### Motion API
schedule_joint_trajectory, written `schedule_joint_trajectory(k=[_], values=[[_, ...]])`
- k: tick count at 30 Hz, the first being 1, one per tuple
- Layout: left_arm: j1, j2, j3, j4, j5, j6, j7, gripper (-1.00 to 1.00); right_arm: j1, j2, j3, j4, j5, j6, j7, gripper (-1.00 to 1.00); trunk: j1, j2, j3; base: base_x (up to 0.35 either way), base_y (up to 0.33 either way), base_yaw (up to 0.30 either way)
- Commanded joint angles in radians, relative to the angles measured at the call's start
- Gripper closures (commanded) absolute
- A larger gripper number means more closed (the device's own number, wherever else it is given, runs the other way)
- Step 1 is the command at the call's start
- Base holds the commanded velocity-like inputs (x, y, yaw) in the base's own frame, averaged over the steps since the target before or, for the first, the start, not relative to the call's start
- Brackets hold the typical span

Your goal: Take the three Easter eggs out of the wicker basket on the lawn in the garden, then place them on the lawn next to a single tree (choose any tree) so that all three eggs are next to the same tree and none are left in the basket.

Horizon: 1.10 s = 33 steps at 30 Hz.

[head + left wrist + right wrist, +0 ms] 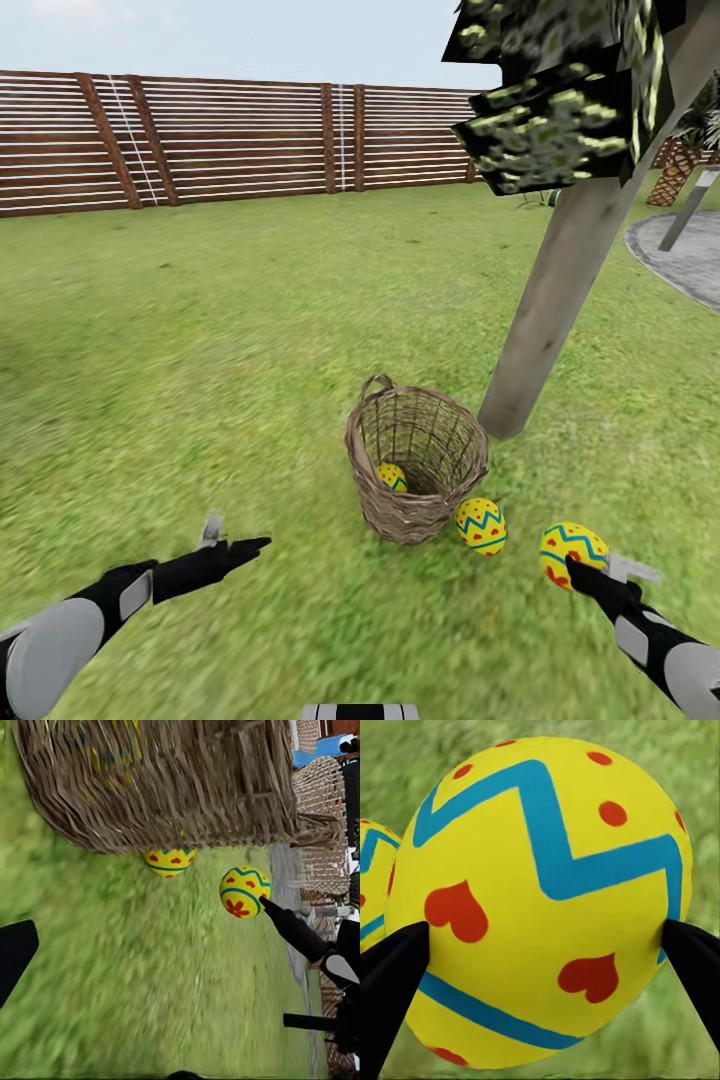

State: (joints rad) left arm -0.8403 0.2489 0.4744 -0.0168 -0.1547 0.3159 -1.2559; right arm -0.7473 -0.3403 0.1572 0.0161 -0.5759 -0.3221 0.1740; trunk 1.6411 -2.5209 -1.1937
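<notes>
Lawn (250, 330); egg (540, 900) between right fingers (390, 975)

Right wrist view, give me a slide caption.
Black fingers clamp a yellow egg with blue zigzags and red hearts above blurry green grass.

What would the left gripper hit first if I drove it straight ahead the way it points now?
Probably the wicker basket: it sits straight ahead of the open left gripper, with bare lawn before it. An egg lies beside its base. Depth is hard to judge.
</notes>
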Motion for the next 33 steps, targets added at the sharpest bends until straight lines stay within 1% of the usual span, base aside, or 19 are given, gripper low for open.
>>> schedule_joint_trajectory(k=[1,6,12,15,19,26,33], values=[[0.016,0.002,0.013,-0.001,-0.008,0.004,-0.006,-1.00,0.014,0.002,0.008,0.001,-0.011,-0.008,0.006,1.00,0.000,0.000,-0.001,0.174,0.000,0.000],[0.032,0.003,0.013,-0.002,-0.008,-0.006,-0.005,-1.00,0.030,0.006,0.008,0.002,-0.012,-0.013,0.005,1.00,0.000,0.000,-0.001,0.284,0.005,0.000],[0.033,0.014,0.013,-0.001,-0.007,-0.005,-0.005,-1.00,0.032,0.006,0.007,0.002,-0.014,-0.012,0.002,1.00,0.000,0.000,-0.001,0.302,0.077,0.000],[0.033,0.016,0.013,-0.002,-0.006,-0.004,-0.003,-1.00,0.032,0.005,0.007,0.002,-0.015,-0.013,-0.016,1.00,0.000,0.000,-0.001,0.225,0.103,0.000],[0.033,0.022,0.013,-0.002,-0.006,0.000,0.002,-1.00,0.032,0.004,0.007,0.002,-0.015,-0.013,-0.023,1.00,0.000,0.000,-0.001,0.154,0.089,0.000],[0.033,0.024,0.012,-0.003,-0.005,-0.002,0.008,-1.00,0.032,0.004,0.007,0.002,-0.015,-0.014,-0.024,1.00,0.000,0.000,-0.001,0.020,0.010,0.000],[0.033,0.022,0.012,-0.003,-0.006,-0.002,0.013,-1.00,0.032,0.006,0.007,0.002,-0.015,-0.011,-0.024,1.00,0.003,-0.002,-0.028,0.000,0.000,0.000]])
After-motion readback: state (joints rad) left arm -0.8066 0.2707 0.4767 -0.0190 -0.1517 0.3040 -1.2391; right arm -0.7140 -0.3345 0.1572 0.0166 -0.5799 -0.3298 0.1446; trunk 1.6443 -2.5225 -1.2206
